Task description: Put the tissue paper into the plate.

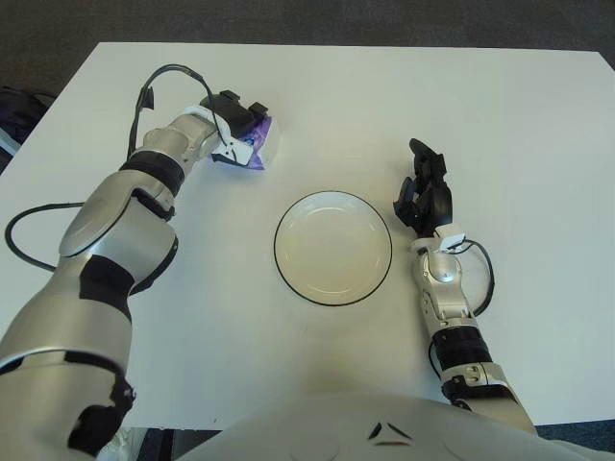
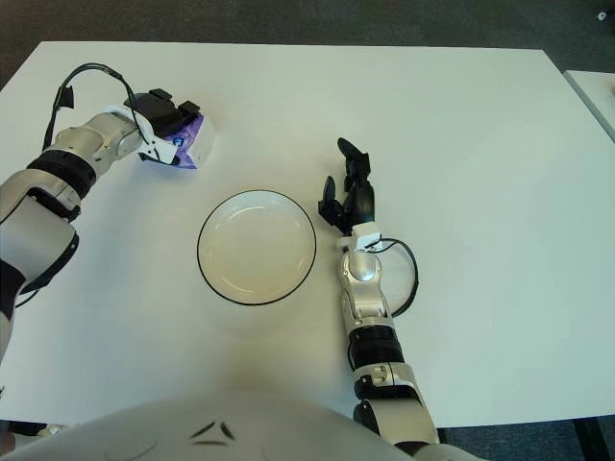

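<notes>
The tissue paper (image 1: 259, 140) is a small purple and white pack lying at the back left of the white table (image 1: 500, 125). My left hand (image 1: 238, 111) is on top of it, with its black fingers curled over the pack; it also shows in the right eye view (image 2: 169, 108). The white plate (image 1: 332, 250) with a thin black rim stands at the table's middle, empty, to the front right of the pack. My right hand (image 1: 425, 187) shows just right of the plate, fingers relaxed and pointing away from me, holding nothing.
A black cable (image 1: 19, 240) loops over the table's left side beside my left arm. A dark object (image 1: 19, 106) sits off the table's left edge. Another white surface (image 2: 601, 91) shows at the far right.
</notes>
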You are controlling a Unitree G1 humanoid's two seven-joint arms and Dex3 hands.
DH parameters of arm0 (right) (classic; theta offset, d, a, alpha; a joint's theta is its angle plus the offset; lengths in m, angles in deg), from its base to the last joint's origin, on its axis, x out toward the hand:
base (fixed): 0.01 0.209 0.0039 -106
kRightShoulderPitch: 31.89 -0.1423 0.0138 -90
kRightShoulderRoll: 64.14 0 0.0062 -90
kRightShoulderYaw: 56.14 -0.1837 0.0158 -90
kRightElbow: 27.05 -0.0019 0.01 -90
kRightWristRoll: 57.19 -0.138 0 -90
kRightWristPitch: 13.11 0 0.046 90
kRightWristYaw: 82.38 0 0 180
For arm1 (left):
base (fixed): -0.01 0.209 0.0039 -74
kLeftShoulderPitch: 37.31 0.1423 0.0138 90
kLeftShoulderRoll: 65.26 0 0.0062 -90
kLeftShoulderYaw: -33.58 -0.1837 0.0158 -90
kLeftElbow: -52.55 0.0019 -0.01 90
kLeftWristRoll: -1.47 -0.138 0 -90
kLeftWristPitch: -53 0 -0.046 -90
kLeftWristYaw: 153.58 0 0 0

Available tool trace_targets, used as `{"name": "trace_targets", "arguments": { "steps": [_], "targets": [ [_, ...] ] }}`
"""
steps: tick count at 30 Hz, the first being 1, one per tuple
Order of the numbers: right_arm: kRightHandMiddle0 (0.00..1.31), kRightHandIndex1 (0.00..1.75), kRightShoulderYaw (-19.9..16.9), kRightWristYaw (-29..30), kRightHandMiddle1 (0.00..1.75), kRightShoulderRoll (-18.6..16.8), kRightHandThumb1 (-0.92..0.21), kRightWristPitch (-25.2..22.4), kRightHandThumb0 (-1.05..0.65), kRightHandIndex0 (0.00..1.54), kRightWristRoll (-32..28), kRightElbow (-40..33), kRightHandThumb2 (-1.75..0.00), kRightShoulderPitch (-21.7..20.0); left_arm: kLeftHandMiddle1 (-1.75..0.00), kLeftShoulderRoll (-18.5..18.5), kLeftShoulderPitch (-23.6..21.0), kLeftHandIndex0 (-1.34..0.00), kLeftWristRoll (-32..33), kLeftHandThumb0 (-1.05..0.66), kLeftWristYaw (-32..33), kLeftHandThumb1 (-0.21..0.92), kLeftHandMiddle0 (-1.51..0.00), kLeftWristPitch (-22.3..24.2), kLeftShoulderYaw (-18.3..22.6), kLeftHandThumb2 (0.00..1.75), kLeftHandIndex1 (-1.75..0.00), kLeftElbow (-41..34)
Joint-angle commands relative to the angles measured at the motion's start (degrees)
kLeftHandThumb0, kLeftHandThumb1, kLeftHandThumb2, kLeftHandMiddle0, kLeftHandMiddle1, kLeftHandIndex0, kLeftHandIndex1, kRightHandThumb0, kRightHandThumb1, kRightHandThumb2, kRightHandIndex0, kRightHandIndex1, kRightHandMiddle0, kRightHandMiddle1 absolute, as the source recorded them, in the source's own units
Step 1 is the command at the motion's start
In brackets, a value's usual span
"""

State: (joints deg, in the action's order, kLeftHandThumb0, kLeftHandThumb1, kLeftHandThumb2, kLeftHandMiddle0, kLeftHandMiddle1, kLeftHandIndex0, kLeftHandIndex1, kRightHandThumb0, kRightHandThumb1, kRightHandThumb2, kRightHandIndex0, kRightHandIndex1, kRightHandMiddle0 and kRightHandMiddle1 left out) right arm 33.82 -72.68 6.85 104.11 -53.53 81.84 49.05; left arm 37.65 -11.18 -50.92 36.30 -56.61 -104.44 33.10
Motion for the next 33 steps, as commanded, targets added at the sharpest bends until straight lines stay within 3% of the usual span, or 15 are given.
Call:
{"name": "trace_targets", "arguments": {
  "steps": [1, 4, 13, 33],
  "targets": [
    [0.00, 0.09, 0.07, 0.39, 0.71, -0.09, -0.92, -3.45, -0.57, 0.31, 1.03, 7.10, -0.85, 11.68, -1.61, -3.11, 10.79, -0.30, -5.47, -0.01, 6.11, 0.28, -0.63, -0.17, -5.15, 1.30, -1.71, 4.69],
    [0.00, 0.09, 0.05, 0.29, 0.72, -0.11, -0.92, -3.41, -0.57, 0.31, 0.92, 6.95, -0.85, 11.80, -1.71, -3.10, 10.78, -0.40, -6.45, -0.01, 9.65, 0.22, -0.71, 0.19, -6.29, 1.43, -1.74, 4.99],
    [0.00, 0.09, -0.02, -0.17, 0.72, -0.11, -0.92, -3.44, -0.56, 0.31, 0.58, 6.41, -0.84, 12.14, -1.70, -3.55, 11.36, -0.54, -6.25, 0.00, 18.61, 0.08, -0.82, 0.94, -7.09, 1.58, -1.75, 5.77],
    [0.00, 0.09, -0.04, -0.68, 0.74, 0.09, -0.92, -4.60, -0.59, 0.30, 0.38, 7.96, -0.86, 11.75, -1.74, -1.16, 9.61, -0.52, -4.50, 0.00, 25.12, 0.13, -0.75, -1.71, -5.59, 1.54, -1.75, 5.23]
  ]
}}
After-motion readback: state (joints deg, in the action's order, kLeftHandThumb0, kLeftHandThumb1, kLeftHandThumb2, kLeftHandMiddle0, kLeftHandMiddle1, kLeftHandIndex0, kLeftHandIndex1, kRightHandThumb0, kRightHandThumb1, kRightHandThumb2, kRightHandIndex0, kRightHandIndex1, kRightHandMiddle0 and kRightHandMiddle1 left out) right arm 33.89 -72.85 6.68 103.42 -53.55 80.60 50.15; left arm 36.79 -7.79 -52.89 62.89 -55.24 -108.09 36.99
